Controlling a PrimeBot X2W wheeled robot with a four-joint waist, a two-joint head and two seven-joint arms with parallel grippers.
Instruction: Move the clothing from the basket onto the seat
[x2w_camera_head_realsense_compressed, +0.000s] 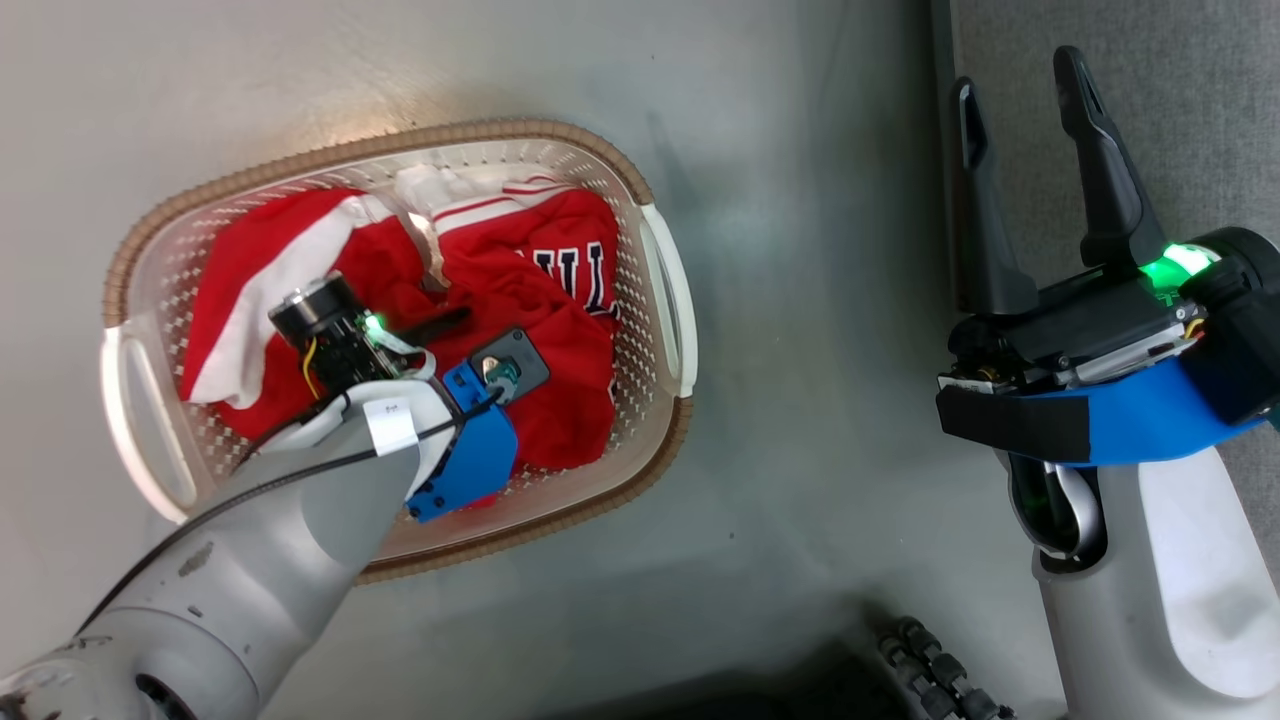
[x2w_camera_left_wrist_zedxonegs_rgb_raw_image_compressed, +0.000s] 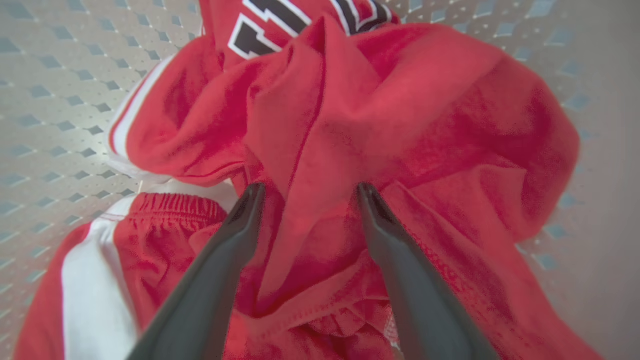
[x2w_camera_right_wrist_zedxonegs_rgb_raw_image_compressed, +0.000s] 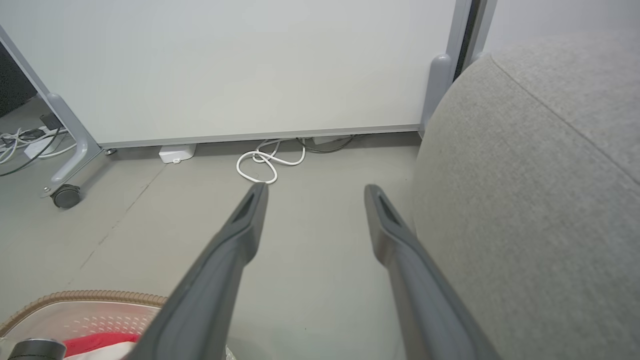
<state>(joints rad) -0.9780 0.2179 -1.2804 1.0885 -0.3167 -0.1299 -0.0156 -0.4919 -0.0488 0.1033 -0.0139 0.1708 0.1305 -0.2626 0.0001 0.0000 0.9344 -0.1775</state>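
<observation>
Head view: I am finding the clothing (x2w_camera_head_realsense_compressed: 540, 300) lying crumpled inside the basket (x2w_camera_head_realsense_compressed: 665, 290), which is sitting on the floor (x2w_camera_head_realsense_compressed: 800, 420). None is lying on the visible part of the seat (x2w_camera_head_realsense_compressed: 1180, 130), so I am judging the transfer not yet begun. The right jaws are standing apart and holding nothing.

Left wrist view: the left jaws are standing apart, straddling a soft red fold; perforated plastic is showing behind.

Right wrist view: the seat's coarse grey upholstery is curving round, seamed.

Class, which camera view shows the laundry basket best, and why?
The head view: the basket appears almost whole, rim and both handles. The left wrist view gives its perforated wall behind clothing; the right wrist view catches a rim corner.
</observation>
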